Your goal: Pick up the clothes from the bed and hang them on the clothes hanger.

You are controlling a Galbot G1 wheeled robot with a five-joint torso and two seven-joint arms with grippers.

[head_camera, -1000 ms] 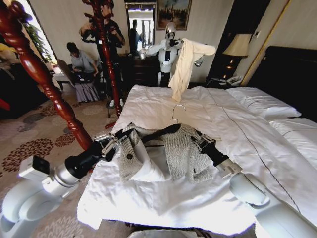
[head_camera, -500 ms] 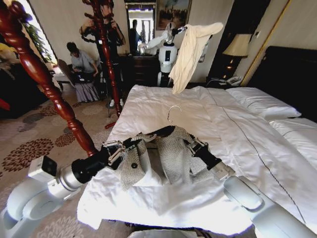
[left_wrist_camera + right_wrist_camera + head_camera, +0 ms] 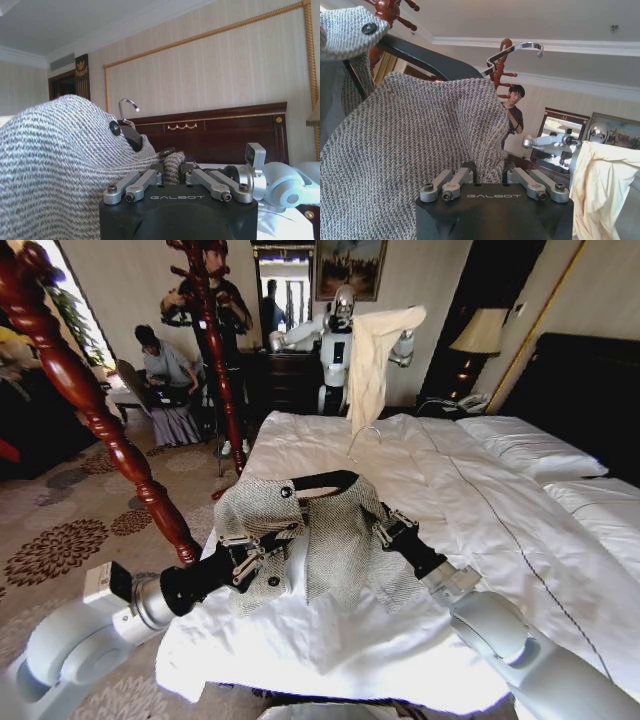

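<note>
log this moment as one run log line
left gripper: opening on jacket | right gripper: shut on jacket | hanger: inside jacket | jacket raised over bed

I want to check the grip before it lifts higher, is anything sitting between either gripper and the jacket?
Nothing visible. The left gripper is opening on the tweed jacket at one front edge, the right gripper shut on the other, with the clothes hanger already inside its shoulders above the bed.

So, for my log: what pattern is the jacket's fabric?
A grey-beige speckled tweed knit on the jacket, clearest in the right wrist view.
</note>
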